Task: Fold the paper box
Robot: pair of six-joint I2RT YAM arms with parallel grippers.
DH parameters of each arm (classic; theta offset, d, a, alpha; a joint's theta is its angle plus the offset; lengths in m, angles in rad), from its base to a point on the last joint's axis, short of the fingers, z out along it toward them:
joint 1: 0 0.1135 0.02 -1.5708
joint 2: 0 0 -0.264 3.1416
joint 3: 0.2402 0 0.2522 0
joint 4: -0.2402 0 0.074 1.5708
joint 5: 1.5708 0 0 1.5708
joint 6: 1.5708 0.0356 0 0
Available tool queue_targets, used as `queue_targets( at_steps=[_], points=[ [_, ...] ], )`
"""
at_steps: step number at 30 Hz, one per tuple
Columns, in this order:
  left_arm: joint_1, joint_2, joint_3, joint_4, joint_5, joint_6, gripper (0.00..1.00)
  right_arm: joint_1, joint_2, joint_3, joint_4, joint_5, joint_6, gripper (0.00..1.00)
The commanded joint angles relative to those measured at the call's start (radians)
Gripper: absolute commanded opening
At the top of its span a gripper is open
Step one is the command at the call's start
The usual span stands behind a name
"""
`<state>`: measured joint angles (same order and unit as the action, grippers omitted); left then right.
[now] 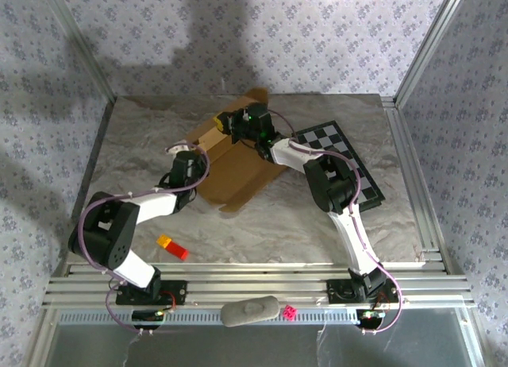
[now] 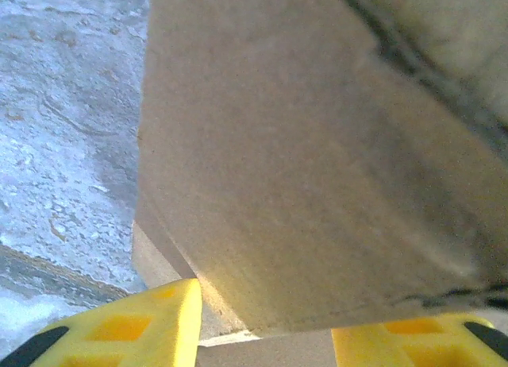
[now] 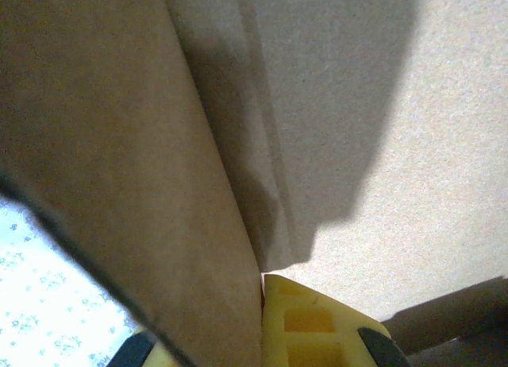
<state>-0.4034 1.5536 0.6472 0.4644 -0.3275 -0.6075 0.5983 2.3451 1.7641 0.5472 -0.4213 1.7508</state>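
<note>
Paper box [image 1: 238, 175] runs near-to-far; right gripper [image 1: 230, 122] clamps it, left gripper [image 2: 266, 339] unclear.

table [image 1: 143, 144]: grey marbled top
back middle: brown paper box [image 1: 238, 180], lying partly flat
back right: checkered board [image 1: 337, 141], near the box
front left: little orange-red block [image 1: 172, 246], off by itself

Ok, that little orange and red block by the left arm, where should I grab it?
Grip the block at its middle, across the narrow width, coming straight down. It lies flat and long on the table, with bare surface along both long sides.
</note>
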Motion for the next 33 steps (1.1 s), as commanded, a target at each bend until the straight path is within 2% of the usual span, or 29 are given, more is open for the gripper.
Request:
queue_targets(
  at_steps=[1, 4, 14, 25, 27, 28, 33],
  points=[
    [-0.003, 0.033, 0.041, -0.004, -0.091, -0.009, 0.41, 0.020, 0.020, 0.036, -0.044, -0.020, 0.042, 0.00],
    [-0.003, 0.066, 0.062, 0.000, -0.105, -0.002, 0.36, 0.024, 0.032, 0.051, -0.052, -0.017, 0.050, 0.00],
    [-0.003, 0.151, 0.138, -0.027, -0.146, -0.001, 0.00, 0.032, 0.063, 0.085, -0.069, -0.004, 0.076, 0.00],
    [-0.001, 0.186, 0.217, -0.135, -0.206, -0.012, 0.01, 0.033, 0.062, 0.093, -0.114, 0.022, 0.099, 0.00],
    [0.003, 0.194, 0.228, -0.151, -0.210, -0.015, 0.20, 0.035, 0.063, 0.095, -0.119, 0.025, 0.103, 0.00],
    [0.005, 0.198, 0.232, -0.155, -0.208, -0.015, 0.27, 0.035, 0.063, 0.098, -0.118, 0.027, 0.105, 0.00],
    [0.034, 0.222, 0.235, -0.127, -0.173, -0.008, 0.29, 0.035, 0.076, 0.116, -0.123, 0.024, 0.110, 0.00]
  ],
)
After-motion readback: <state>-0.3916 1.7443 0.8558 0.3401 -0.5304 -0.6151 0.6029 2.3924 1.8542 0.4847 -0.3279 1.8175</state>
